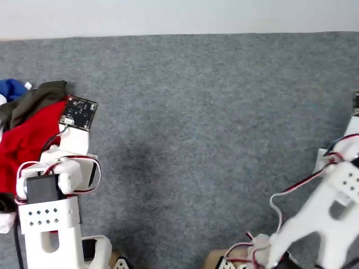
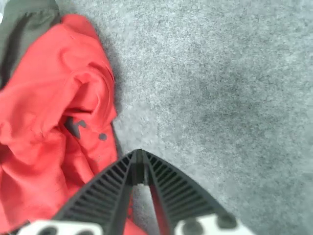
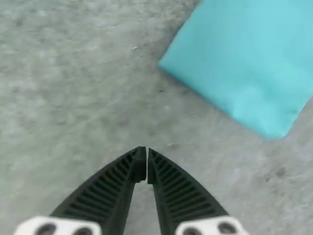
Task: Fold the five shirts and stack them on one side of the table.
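Note:
A crumpled red shirt lies at the table's left edge, with an olive-green shirt and a bit of blue cloth piled behind it. In the left wrist view the red shirt sits beside my left gripper, whose black fingers are shut with nothing between them, just off the shirt's edge over grey felt. The left arm hangs over the red shirt. My right gripper is shut and empty above bare felt. A folded turquoise shirt lies flat a short way beyond it. The right arm stands at the right edge.
Grey felt covers the table, with a wide open stretch between the two arms. A pale wall runs behind the far edge. White cloth peeks out at the near left.

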`<action>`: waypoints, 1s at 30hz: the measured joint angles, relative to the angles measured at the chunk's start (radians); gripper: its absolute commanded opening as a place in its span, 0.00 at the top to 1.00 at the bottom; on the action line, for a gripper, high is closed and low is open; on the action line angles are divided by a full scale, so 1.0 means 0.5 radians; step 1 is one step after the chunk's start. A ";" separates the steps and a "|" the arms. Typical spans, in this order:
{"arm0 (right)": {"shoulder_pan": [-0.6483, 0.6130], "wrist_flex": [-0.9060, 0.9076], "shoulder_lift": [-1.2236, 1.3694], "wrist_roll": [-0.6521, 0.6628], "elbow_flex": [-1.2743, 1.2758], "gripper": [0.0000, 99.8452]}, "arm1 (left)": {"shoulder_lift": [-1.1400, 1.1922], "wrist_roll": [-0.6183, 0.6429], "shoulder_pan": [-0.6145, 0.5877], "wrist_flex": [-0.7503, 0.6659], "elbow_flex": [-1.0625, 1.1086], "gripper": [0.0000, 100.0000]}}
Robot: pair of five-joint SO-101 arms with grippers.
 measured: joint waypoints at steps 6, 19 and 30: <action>-0.166 0.344 -0.276 -0.150 0.000 0.99 | 0.000 0.215 0.000 0.126 -0.206 1.00; -0.255 0.697 -0.681 -0.304 0.000 0.99 | 0.000 0.227 0.000 0.559 -0.740 0.99; -0.255 0.697 -0.967 -0.310 0.077 0.99 | 0.574 0.212 -0.310 0.574 -1.310 0.96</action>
